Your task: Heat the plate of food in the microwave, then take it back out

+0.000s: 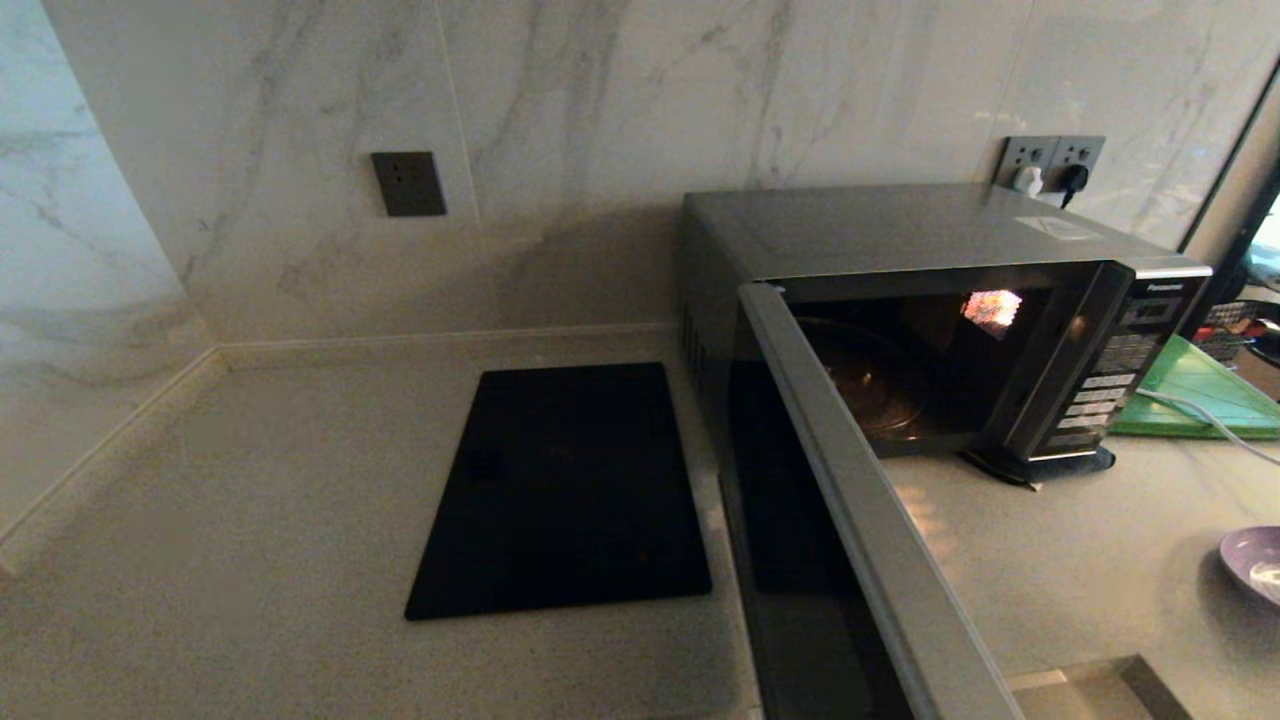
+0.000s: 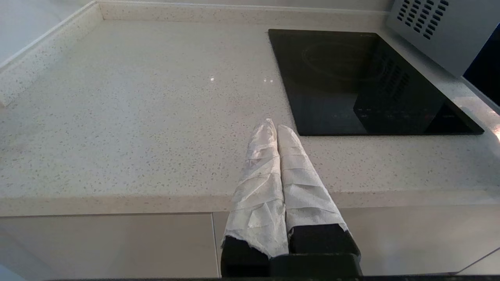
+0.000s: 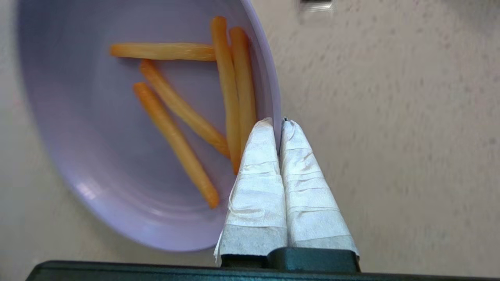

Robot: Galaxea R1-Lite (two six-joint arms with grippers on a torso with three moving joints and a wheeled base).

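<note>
microwave [image 1: 950,300] cavity open in front, swung-out door [image 1: 860,510] barring its left side

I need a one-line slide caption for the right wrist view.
Right gripper shut on the rim of the plate of food, five fries inside.

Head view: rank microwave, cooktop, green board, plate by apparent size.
1. microwave, door open
2. cooktop
3. green board, partly hidden by the microwave
4. plate of food, cut off at the frame edge, so its rank is unsure
</note>
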